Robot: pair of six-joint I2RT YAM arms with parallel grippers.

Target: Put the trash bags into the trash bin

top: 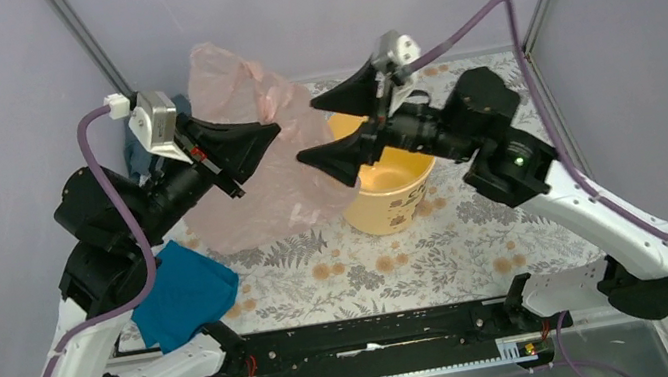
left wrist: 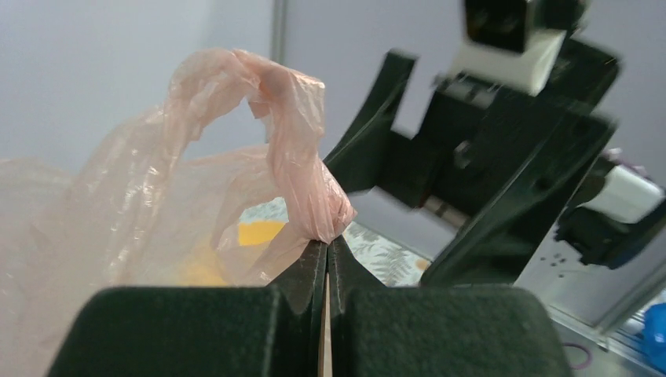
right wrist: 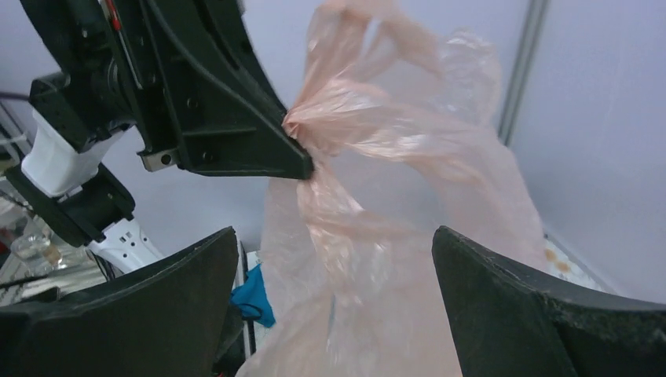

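Observation:
The pale pink trash bag hangs in the air left of the yellow-orange trash bin, its lower part draping to the table. My left gripper is shut on a bunched fold of the bag, with a loop of film rising above the tips. The bag also fills the right wrist view. My right gripper is open, its wide-apart fingers pointing left at the bag, above the bin's left rim. The left gripper shows in the right wrist view pinching the film.
A bright teal cloth lies at the front left of the floral table cover. A grey-blue cloth sits behind the left arm. Grey walls and metal frame posts enclose the back and sides.

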